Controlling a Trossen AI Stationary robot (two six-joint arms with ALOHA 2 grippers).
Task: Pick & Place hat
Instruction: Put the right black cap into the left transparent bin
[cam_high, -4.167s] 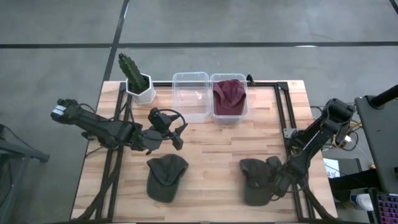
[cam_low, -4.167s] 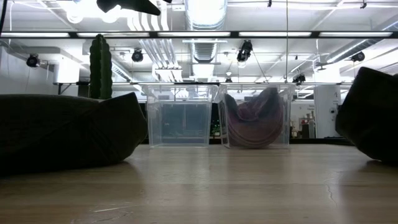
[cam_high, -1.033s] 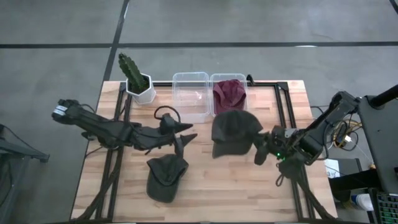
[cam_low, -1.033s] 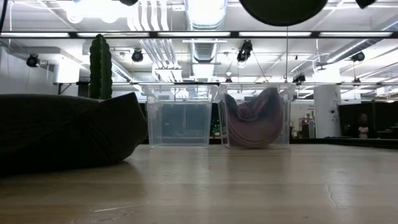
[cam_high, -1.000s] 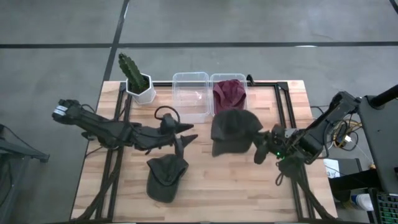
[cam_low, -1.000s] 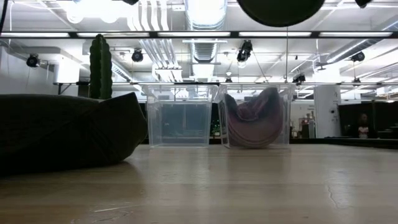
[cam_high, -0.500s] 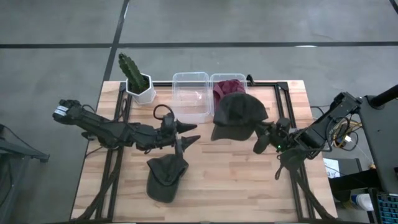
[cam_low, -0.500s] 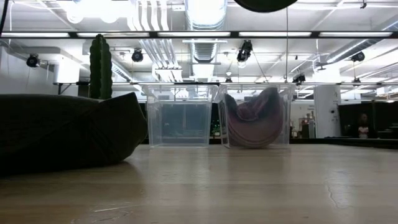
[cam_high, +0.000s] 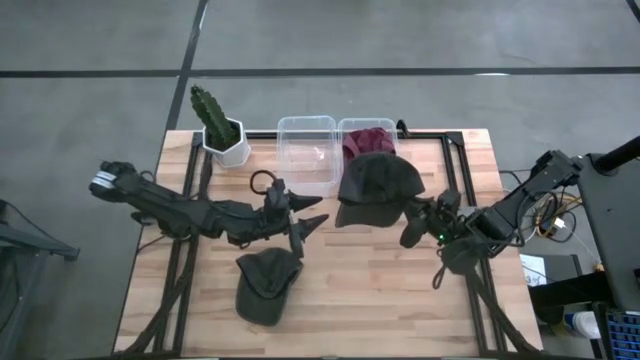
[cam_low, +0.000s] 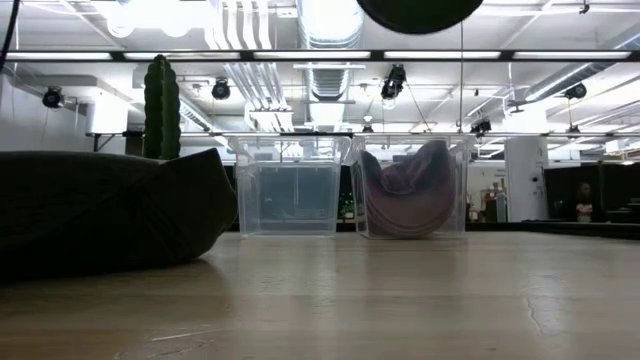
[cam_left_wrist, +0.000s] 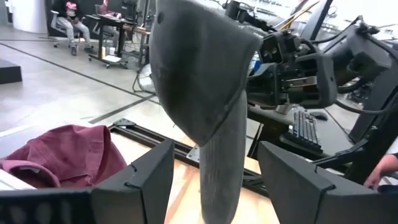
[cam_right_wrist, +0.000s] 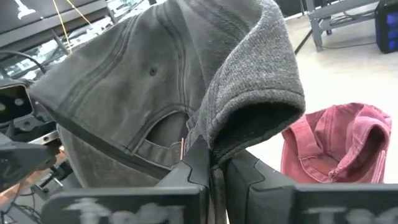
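Note:
My right gripper is shut on a dark grey hat and holds it in the air beside the clear bin that contains a maroon hat. In the low view only the grey hat's underside shows, at the top edge. My left gripper stands open near the table's middle, left of the lifted hat, with nothing between its fingers. A second dark hat lies on the table near the front edge, below my left gripper. My right gripper pinches the grey hat's rim between its two fingers, beside the back strap opening, where the cloth is folded over. The fingers come about level from the table's right side. The hat is lifted clear of the table and juts toward the table's left.
An empty clear bin stands left of the bin with the maroon hat, at the table's far edge. A cactus in a white pot is at the far left corner. Black frame rails run along the table's right and left sides.
My right gripper has carried the grey hat toward the table's far edge, closer to the bin with the maroon hat; the hat stays clear of the table. My left gripper has crept a little toward the table's right, still open.

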